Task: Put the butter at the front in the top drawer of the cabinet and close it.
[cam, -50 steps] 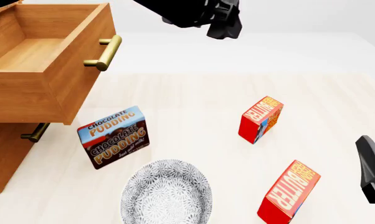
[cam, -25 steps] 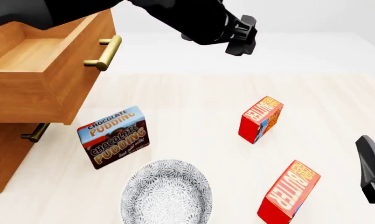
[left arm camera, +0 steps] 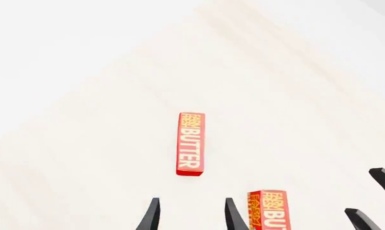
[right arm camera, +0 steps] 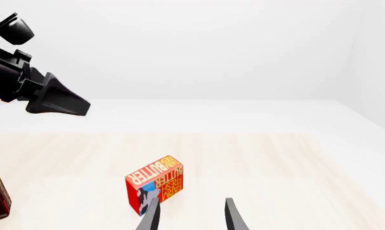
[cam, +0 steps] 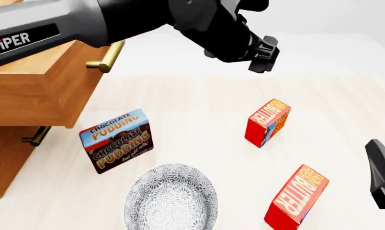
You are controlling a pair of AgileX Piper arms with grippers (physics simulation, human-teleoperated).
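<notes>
The butter [cam: 268, 122], a red carton with a blue-and-orange side patch, stands on the table right of centre. It also shows in the left wrist view [left arm camera: 191, 143] and the right wrist view [right arm camera: 155, 184]. My left gripper [cam: 264, 56] hangs high above and behind it, open and empty [left arm camera: 191, 218]. My right gripper [cam: 381, 179] is low at the right edge, open and empty [right arm camera: 189, 218], with the butter just beyond its fingers. The top drawer [cam: 26, 96] of the cabinet [cam: 4, 163] stands pulled open at far left; my left arm hides its inside.
A second butter carton [cam: 297, 196] with a plain red side stands at the front right, also in the left wrist view [left arm camera: 269, 213]. A chocolate pudding box [cam: 118, 140] stands left of centre. A patterned bowl [cam: 170, 196] sits at the front. The lower drawer's handle [cam: 36, 136] sticks out.
My left arm has swung right and down from over the drawer toward the middle of the table, now covering the drawer's inside. The cartons and my right gripper have not moved.
</notes>
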